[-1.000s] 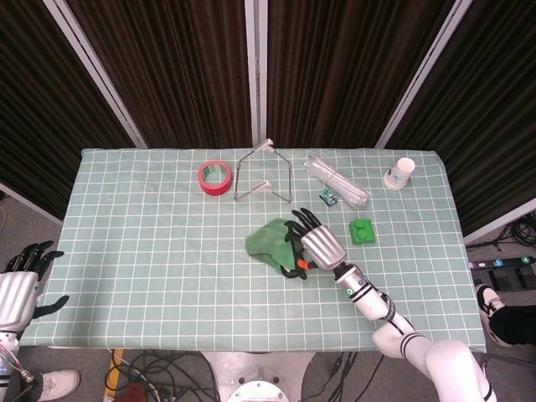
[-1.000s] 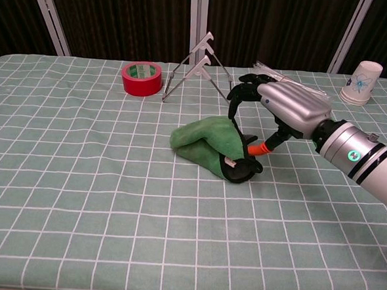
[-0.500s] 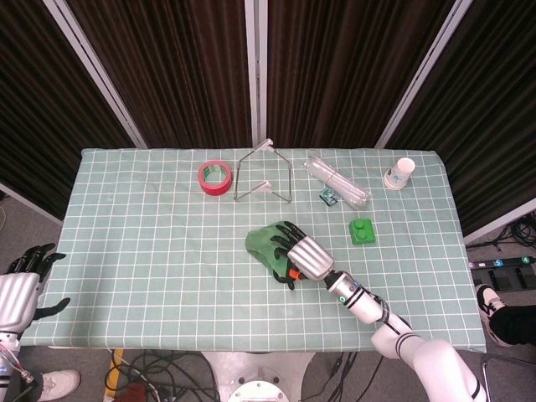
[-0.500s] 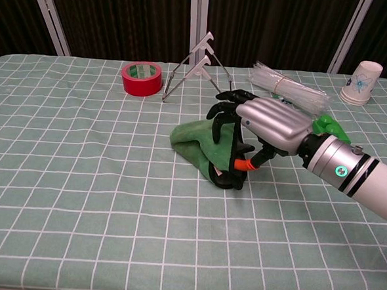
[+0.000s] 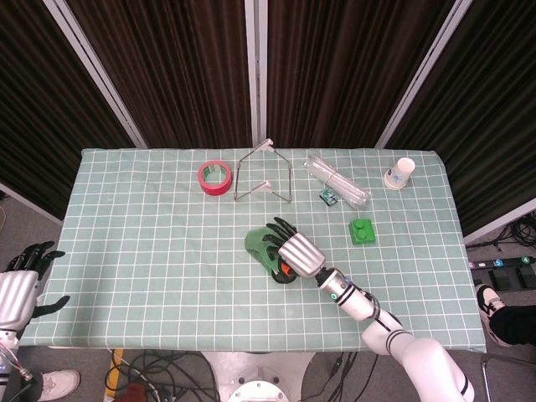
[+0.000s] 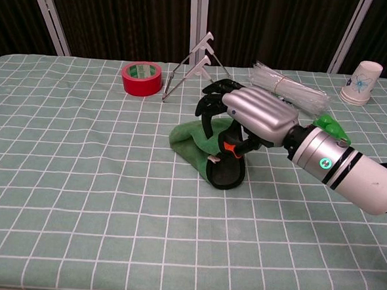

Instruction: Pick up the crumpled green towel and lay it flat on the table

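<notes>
**Right hand closed over the bunched green towel at mid-table**

The green towel (image 6: 192,141) lies in a crumpled heap on the checked tablecloth (image 6: 80,177), a rounded, folded lump with a smooth outer fold facing the robot's left and a darker, rolled-under edge toward the camera in the chest view. No part of it is spread flat. From the head view the towel (image 5: 259,246) shows only as a small green mound peeking out on the left side of the hand.

The right hand (image 6: 247,119) sits directly on top of the towel, its silver back upward and its black fingers (image 6: 210,101) curled down over the far and left sides of the heap; the thumb side presses into the cloth below, so the hand grips the fabric. The towel's bottom rests on the table.

Beyond the hand's fingers stands a wire-frame stand (image 6: 193,69), and further to its left, a roll of red tape (image 6: 142,78). Behind the hand's back lies a bundle of clear plastic straws (image 6: 286,83); a paper cup (image 6: 363,82) stands well off to the right. A green block (image 5: 362,230) sits just right of the wrist.

The left hand (image 5: 21,285) hangs off the table's near left corner, fingers apart, holding nothing.
</notes>
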`<control>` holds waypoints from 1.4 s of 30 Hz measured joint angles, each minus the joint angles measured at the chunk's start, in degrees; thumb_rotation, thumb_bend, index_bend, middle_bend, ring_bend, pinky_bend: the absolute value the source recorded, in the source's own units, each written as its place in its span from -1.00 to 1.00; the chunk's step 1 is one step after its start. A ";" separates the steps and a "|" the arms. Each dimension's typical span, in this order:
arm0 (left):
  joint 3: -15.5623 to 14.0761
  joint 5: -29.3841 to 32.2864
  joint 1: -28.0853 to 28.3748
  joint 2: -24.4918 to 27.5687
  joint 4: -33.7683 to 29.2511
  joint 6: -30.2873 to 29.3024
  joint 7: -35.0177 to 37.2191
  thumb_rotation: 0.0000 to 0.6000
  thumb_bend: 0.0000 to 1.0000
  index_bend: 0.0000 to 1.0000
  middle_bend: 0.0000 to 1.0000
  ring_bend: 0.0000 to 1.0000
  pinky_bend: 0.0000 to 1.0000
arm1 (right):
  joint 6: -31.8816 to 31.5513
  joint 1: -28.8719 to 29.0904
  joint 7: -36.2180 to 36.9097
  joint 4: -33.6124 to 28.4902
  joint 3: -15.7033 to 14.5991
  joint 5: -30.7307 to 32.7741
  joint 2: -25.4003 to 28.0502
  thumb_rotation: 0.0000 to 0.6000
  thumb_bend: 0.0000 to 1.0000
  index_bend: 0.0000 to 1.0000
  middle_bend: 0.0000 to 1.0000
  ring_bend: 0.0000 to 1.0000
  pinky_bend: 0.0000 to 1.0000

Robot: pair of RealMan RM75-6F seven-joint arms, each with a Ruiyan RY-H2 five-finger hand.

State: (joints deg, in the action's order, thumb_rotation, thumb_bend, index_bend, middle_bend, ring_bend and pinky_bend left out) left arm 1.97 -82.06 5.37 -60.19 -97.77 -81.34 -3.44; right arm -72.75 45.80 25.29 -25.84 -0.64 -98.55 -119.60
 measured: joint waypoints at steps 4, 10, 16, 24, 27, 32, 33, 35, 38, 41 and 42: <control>0.87 -0.63 1.04 -0.47 1.06 0.17 1.48 1.00 -0.81 -0.56 -0.71 -0.78 -0.59 | -0.98 0.89 0.14 -2.31 1.47 0.88 0.71 1.00 -0.13 0.58 -0.35 -0.76 -1.00; 2.83 -1.65 4.70 -1.33 1.87 2.67 4.06 1.00 -0.81 -0.56 -0.71 -0.78 -0.59 | -1.72 3.09 -1.66 -10.16 5.10 2.75 4.23 1.00 -0.12 0.60 -0.34 -0.77 -1.00; 5.67 -1.32 9.92 -4.07 2.84 7.46 8.56 1.00 -0.81 -0.55 -0.71 -0.78 -0.58 | 0.07 5.89 -8.79 -23.74 10.31 5.74 10.36 1.00 -0.12 0.60 -0.34 -0.77 -1.00; 8.89 3.54 17.68 -9.67 4.81 17.39 12.65 0.99 -0.82 -0.51 -0.71 -0.78 -0.56 | 6.06 10.05 -26.83 -39.91 18.32 12.46 17.36 1.00 -0.12 0.60 -0.36 -0.79 -1.00; 9.73 5.85 20.09 -11.76 5.45 20.32 12.20 0.75 -0.86 -0.51 -0.71 -0.78 -0.56 | 8.49 11.94 -32.47 -43.49 21.41 15.98 18.68 1.00 -0.11 0.60 -0.37 -0.80 -1.00; 11.05 10.58 24.22 -15.00 6.12 25.39 10.67 0.43 -0.90 -0.49 -0.71 -0.78 -0.55 | 10.55 14.64 -38.91 -45.75 24.93 20.94 18.87 1.00 -0.12 0.60 -0.39 -0.81 -1.00; 11.25 11.24 24.83 -15.57 6.30 25.92 10.25 0.38 -0.91 -0.49 -0.71 -0.78 -0.55 | 10.76 15.02 -39.85 -45.86 25.24 21.56 18.75 1.00 -0.12 0.60 -0.40 -0.81 -1.00; 11.55 12.37 25.91 -16.59 6.93 26.79 9.06 0.31 -0.92 -0.48 -0.71 -0.78 -0.55 | 11.17 15.86 -42.00 -45.88 25.81 22.61 18.34 1.00 -0.11 0.60 -0.40 -0.81 -1.00; 11.83 14.80 27.55 -18.09 7.95 28.51 7.27 0.24 -0.93 -0.48 -0.71 -0.78 -0.55 | 11.72 17.14 -45.05 -45.38 26.60 24.65 17.31 1.00 -0.12 0.60 -0.41 -0.82 -1.00; 11.94 17.61 29.10 -19.77 8.87 30.10 5.48 0.12 -0.94 -0.47 -0.71 -0.78 -0.55 | 12.26 18.50 -48.24 -44.18 27.30 27.18 15.82 1.00 -0.12 0.60 -0.41 -0.81 -1.00; 11.95 18.43 29.51 -20.33 9.17 30.46 4.95 0.08 -0.95 -0.47 -0.71 -0.78 -0.55 | 12.41 18.92 -49.18 -43.74 27.50 28.02 15.28 1.00 -0.12 0.60 -0.42 -0.82 -1.00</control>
State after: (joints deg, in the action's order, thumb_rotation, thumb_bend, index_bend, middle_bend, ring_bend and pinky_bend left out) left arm 13.92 -63.63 34.88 -80.52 -88.60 -50.88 1.51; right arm -60.34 64.72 -23.90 -69.59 26.85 -70.52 -104.32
